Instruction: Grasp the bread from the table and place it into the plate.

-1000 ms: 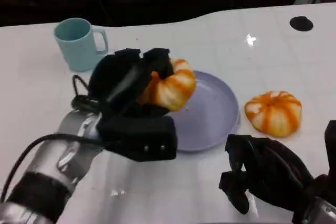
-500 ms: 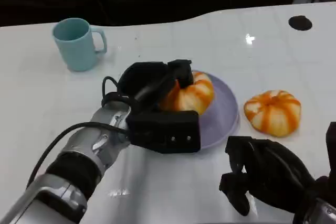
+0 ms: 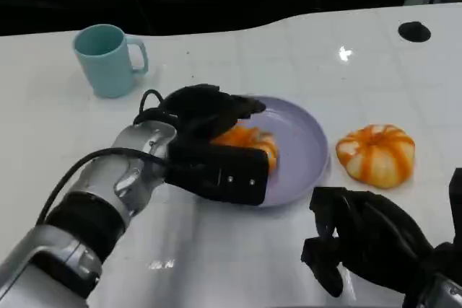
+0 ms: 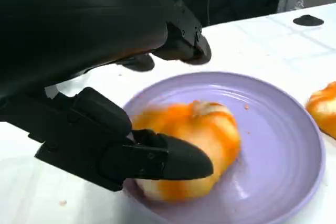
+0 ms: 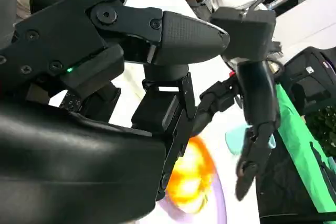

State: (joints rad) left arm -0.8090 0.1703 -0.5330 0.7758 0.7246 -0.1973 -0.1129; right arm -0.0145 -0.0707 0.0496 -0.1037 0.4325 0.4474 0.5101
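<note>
Resting now on the purple plate point(image 3: 307, 146), the bread point(image 3: 249, 142) you carried over has dropped from your left hand point(image 3: 209, 142), whose fingers are spread, so placement looks complete.

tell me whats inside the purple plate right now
One orange-striped bread lies in the purple plate, toward its left side, with the left hand over it. The hand's fingers cover the bread's near and upper parts, so whether they are touching it cannot be told.

2 breads point(image 3: 249, 141) point(image 3: 376, 154), 1 plate point(image 3: 303, 151), 1 cup point(image 3: 108, 59).
</note>
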